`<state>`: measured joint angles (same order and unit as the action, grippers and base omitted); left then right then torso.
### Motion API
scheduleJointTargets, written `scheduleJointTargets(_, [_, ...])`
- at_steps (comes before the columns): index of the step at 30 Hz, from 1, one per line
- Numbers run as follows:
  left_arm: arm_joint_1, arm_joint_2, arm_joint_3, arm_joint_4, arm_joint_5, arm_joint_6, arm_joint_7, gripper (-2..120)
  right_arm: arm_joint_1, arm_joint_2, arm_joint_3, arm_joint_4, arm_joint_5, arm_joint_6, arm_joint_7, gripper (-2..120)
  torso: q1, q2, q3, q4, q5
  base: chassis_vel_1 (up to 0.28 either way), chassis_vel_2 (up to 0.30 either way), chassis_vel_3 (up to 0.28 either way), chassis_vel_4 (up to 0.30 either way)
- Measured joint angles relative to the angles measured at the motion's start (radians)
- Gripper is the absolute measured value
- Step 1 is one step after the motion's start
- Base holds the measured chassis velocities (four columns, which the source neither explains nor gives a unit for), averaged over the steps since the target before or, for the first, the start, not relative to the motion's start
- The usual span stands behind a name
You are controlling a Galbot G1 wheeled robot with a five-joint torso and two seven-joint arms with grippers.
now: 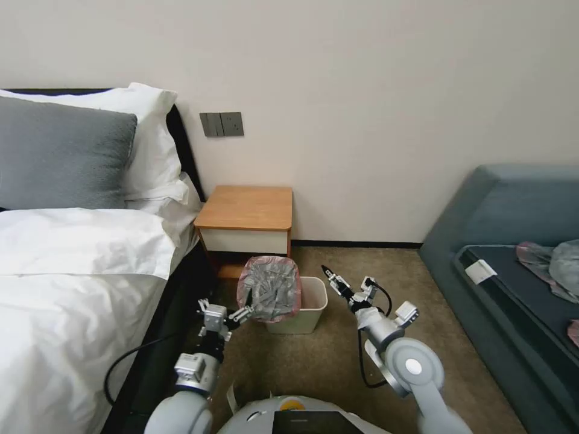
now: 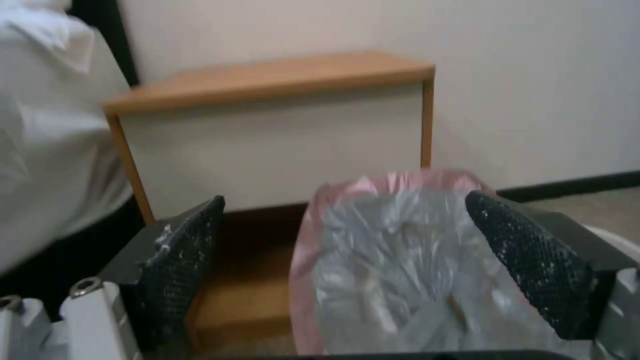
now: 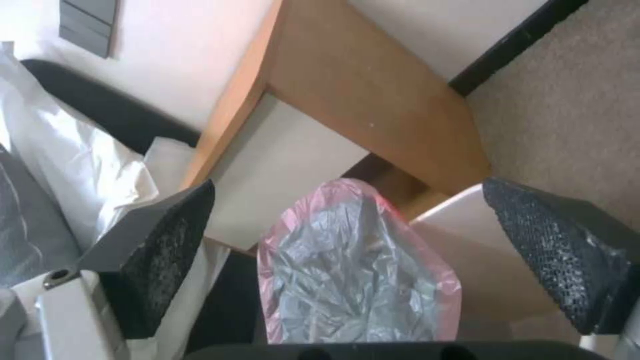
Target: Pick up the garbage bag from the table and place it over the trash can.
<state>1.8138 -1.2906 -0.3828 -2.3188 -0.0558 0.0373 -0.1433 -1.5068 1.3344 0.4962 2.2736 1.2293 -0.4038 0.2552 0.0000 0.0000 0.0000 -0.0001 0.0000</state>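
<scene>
The garbage bag [image 1: 269, 288], grey film with a pink edge, stands bunched over the left part of the beige trash can [image 1: 309, 310] on the carpet in front of the table [image 1: 247, 208]. My left gripper [image 1: 243, 314] is at the bag's lower left corner. In the left wrist view it [image 2: 345, 201] is open, and the bag [image 2: 387, 270] lies ahead, beyond its fingers. My right gripper [image 1: 333, 278] hovers just right of the can, open [image 3: 348, 186], with the bag [image 3: 353, 280] and the can's wall [image 3: 467, 235] ahead of it and nothing between its fingers.
A bed [image 1: 72, 271] with white sheets runs along the left, close to my left arm. A blue-grey sofa [image 1: 512, 241] on the right carries a pale plastic wad [image 1: 558, 265]. Open carpet [image 1: 313, 361] lies between them, in front of the can.
</scene>
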Motion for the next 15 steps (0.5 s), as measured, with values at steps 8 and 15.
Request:
scheduleJointTargets(8, [-0.066, 0.020, 0.069, 0.084, -0.050, 0.072, -0.086, 91, 0.016, 0.006, -0.006, 0.004, -0.010, 0.013, 0.009, 100, 0.000, 0.000, 0.000, 0.0004, 0.0001, 0.000, 0.000, 0.000, 0.000])
scheduleJointTargets(15, [-0.167, 0.034, 0.130, 0.150, -0.089, 0.124, -0.155, 85, 0.018, 0.014, 0.004, -0.004, -0.012, 0.012, 0.004, 100, 0.000, 0.000, 0.000, -0.0002, -0.0001, 0.000, 0.000, 0.000, 0.000])
